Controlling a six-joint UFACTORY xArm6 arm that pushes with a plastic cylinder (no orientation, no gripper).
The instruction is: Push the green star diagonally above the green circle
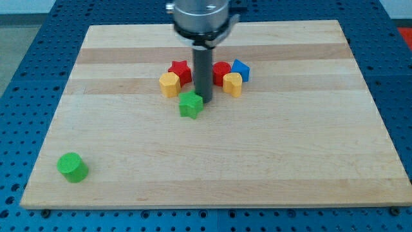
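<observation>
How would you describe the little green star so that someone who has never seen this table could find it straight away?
Start at the wooden board and find the dark rod coming down near its middle. My tip sits right beside the green star, on the view's right of it. It lies just below the cluster of red, yellow and blue blocks and is the only green one there; the green circle sits far off at the bottom left.

A: From where does the one camera look?

B: From the near edge of the wooden board (212, 174), raised and tilted down, facing the far edge.

A: How close?

B: Far enough to hold all four corners, with blue perforated table (26, 77) showing left, right and near. The arm's mount (201, 16) is cut off at the top.

A: Any shared part?

B: None; it is the only view.
</observation>
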